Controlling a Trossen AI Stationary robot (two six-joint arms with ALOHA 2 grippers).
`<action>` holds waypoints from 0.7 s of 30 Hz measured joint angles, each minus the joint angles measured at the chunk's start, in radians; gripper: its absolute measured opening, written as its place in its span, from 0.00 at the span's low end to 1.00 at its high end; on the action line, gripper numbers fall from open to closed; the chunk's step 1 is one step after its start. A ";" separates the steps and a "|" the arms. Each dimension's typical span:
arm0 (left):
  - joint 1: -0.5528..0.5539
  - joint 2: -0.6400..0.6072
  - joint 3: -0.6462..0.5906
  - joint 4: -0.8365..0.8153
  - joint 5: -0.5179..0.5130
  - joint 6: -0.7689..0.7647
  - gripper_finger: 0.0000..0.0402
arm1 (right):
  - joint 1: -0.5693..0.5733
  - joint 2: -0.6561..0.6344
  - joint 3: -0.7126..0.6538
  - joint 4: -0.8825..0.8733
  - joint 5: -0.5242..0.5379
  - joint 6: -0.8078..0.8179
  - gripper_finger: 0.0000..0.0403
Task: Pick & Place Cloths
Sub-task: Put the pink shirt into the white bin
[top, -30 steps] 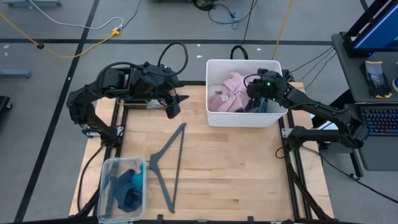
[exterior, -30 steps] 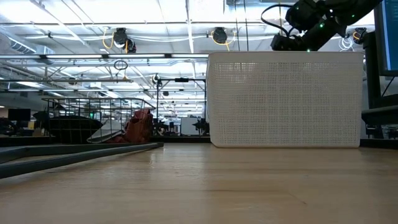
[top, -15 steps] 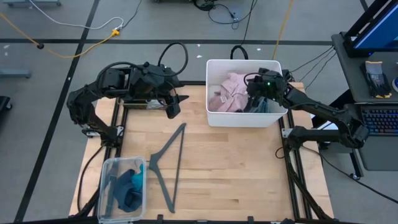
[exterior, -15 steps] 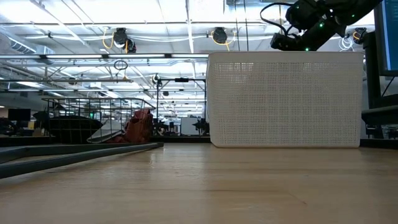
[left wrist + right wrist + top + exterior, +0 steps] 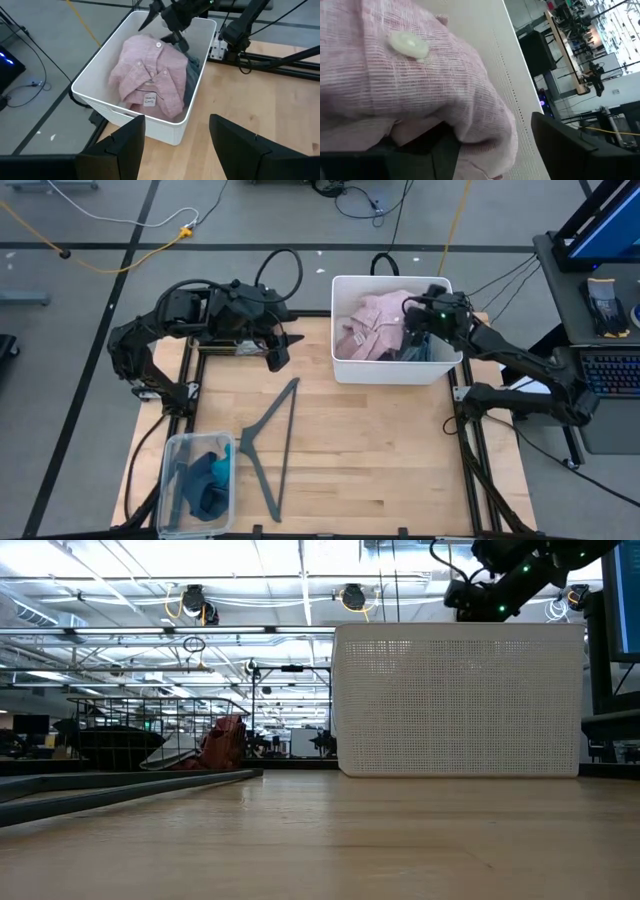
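A pink shirt (image 5: 368, 323) with a white tag (image 5: 148, 100) lies bunched in the white bin (image 5: 390, 278) at the table's far right, on top of darker cloths (image 5: 193, 75). My right gripper (image 5: 162, 35) hangs open over the shirt's far end inside the bin; in its own wrist view the pink cloth (image 5: 420, 75) fills the space ahead of and between its fingers. My left gripper (image 5: 280, 352) hovers open over the table's far left part and holds nothing. Small teal cloths (image 5: 205, 480) lie in a clear container at the near left. My right gripper stands open with a fold of the pink shirt (image 5: 485, 135) between its fingers. Whether either finger still touches the cloth I cannot tell. The shirt rests in the bin.
A thin grey hanger (image 5: 270, 442) lies flat on the wood between the bin and the clear container (image 5: 170, 442). The bin's perforated wall (image 5: 460, 700) stands high in the low view. Bare wood stretches across the table's middle and near right.
My right gripper has opened and let go of the pink shirt, then drawn slightly up and toward the table's right edge. The shirt has settled into the bin.
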 joint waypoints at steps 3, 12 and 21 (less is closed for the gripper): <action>0.000 0.000 0.000 0.000 0.004 0.000 0.56 | 0.000 -0.021 0.000 -0.039 -0.002 0.041 0.57; 0.000 0.000 0.000 0.000 0.005 0.000 0.56 | 0.000 -0.097 0.000 -0.057 -0.036 0.125 0.53; 0.000 0.000 0.000 0.000 0.048 0.002 0.56 | 0.002 -0.219 0.000 0.001 -0.219 0.381 0.48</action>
